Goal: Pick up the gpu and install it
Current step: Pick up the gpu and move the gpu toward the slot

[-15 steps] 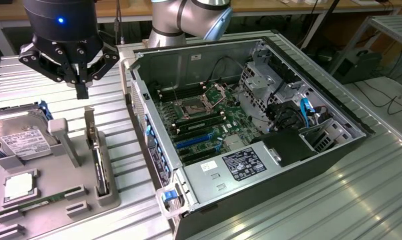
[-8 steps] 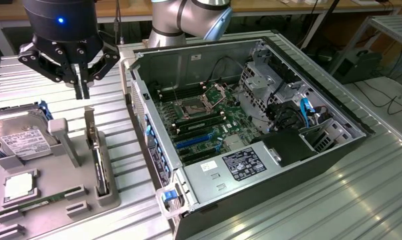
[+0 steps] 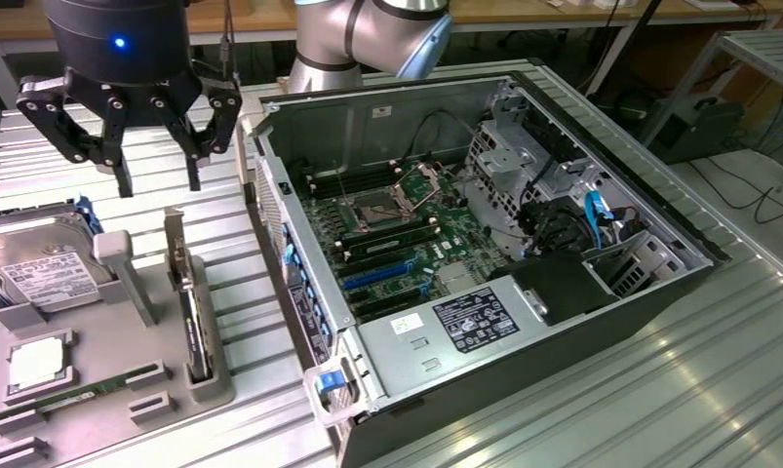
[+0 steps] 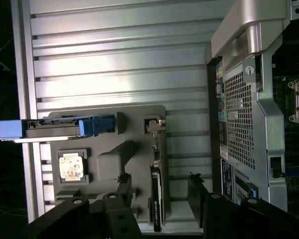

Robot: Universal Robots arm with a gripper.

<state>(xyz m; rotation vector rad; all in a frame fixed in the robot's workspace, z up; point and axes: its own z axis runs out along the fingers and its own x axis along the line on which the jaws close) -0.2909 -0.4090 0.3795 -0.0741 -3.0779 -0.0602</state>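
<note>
The gpu (image 3: 191, 317) is a thin dark card standing on edge in a slot of the grey holder tray (image 3: 131, 341), with its silver bracket (image 3: 174, 244) at the far end. My gripper (image 3: 158, 183) hangs open in the air above that end of the card, touching nothing. In the wrist view the gpu (image 4: 157, 204) runs edge-on straight below, its bracket (image 4: 157, 130) is further along, and my gripper (image 4: 160, 189) has one dark finger (image 4: 124, 188) on each side of the card's line.
The open computer case (image 3: 600, 205) lies at the exterior view's right of the tray, its motherboard (image 3: 405, 244) and blue slots (image 3: 375, 275) exposed. The tray also holds a silver hard drive (image 3: 40, 275), a processor (image 3: 36, 363) and a green memory stick (image 3: 76, 395). Everything rests on a ribbed metal table (image 3: 651, 390).
</note>
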